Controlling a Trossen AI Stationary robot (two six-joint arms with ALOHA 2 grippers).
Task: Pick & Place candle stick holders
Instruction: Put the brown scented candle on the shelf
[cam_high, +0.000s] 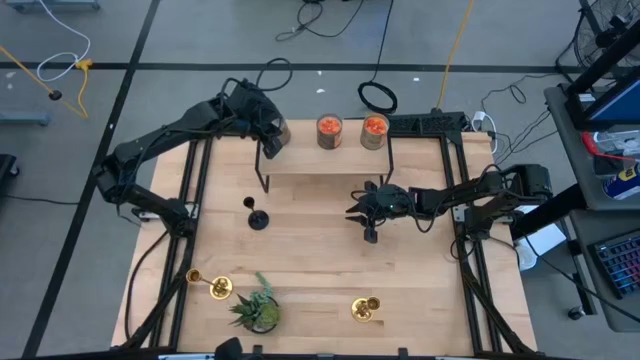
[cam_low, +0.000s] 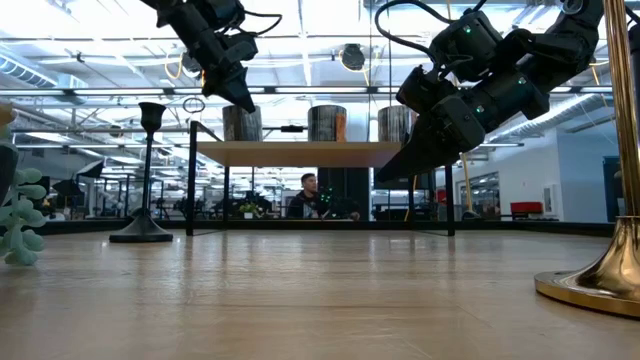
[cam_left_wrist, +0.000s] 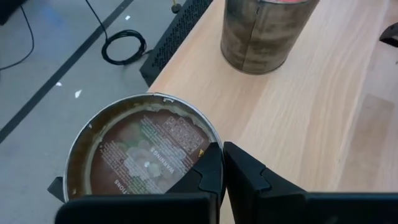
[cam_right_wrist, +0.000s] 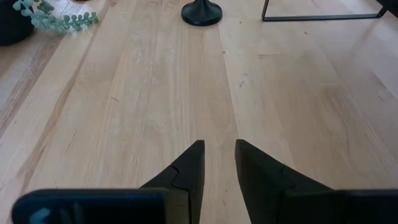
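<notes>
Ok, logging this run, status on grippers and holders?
Left gripper shut on rim of shelf's left jar. Right gripper mid-table, slightly open, empty. Black holder upright; gold holders untouched near front edge. Nothing blocking.

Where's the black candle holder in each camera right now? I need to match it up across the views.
High view: the black candle holder stands on the table left of centre, in front of the raised shelf's left leg.
Low view: upright at the left, beside that shelf's left leg.
Left wrist view: not in it.
Right wrist view: only its round base shows, at the top edge.
Shared landmark: the shelf's dark left leg.
</notes>
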